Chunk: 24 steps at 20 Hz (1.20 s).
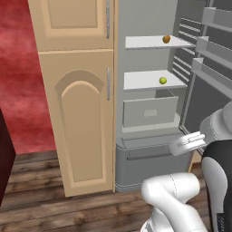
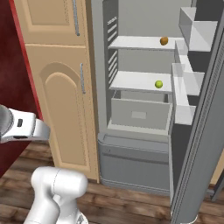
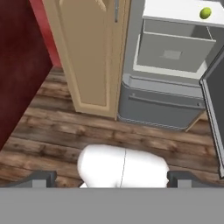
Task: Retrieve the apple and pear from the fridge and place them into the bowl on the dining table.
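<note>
The fridge (image 1: 149, 113) stands with its door swung wide, beside a tan wooden cabinet (image 1: 81, 122). On its upper white shelf (image 2: 140, 42) sits a brownish-orange fruit (image 2: 164, 40) (pear or apple, too small to tell). On the lower shelf (image 2: 138, 82) lies a round yellow-green fruit (image 2: 159, 84), near the front edge. Below that, a grey drawer (image 2: 139, 114) is pulled partly out; nothing visible inside. The pincer (image 3: 112, 179) is spread wide, holding nothing, well apart from the fridge, above the wooden floor (image 3: 57, 135).
</note>
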Available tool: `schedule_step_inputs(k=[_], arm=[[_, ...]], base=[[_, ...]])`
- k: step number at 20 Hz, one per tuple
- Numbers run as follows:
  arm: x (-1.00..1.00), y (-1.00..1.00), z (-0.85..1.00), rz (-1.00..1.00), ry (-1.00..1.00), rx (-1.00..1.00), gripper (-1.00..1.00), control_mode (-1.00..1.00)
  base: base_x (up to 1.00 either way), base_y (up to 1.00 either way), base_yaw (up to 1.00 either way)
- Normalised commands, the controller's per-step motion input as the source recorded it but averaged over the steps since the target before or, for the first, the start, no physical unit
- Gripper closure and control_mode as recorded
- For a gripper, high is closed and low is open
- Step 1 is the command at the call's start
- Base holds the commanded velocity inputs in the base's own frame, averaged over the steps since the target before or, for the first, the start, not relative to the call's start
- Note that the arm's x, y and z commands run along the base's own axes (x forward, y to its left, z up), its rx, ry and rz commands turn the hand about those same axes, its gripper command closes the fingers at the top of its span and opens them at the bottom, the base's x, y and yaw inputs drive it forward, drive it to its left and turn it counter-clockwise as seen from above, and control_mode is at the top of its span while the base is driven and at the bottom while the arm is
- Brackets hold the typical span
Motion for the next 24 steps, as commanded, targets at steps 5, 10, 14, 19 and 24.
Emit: schedule_step_inputs(k=[5,10,14,19,24], arm=[[0.00,0.00,0.00,0.09,-0.01,0.05,-1.00,-1.00],[0.04,-0.03,0.00,0.01,-0.03,0.02,-1.00,-1.00],[0.32,-0.01,-0.07,-0.03,0.00,0.00,-1.00,-1.00],[0.39,0.00,-0.14,-0.13,0.00,0.00,-1.00,-1.00],[0.07,0.00,-0.02,-0.03,0.00,0.00,-1.00,1.00]], base=[[0.00,0.00,0.00],[0.00,0.00,0.00],[0.00,0.00,0.00],[0.00,0.00,0.00],[0.22,0.00,-0.10]])
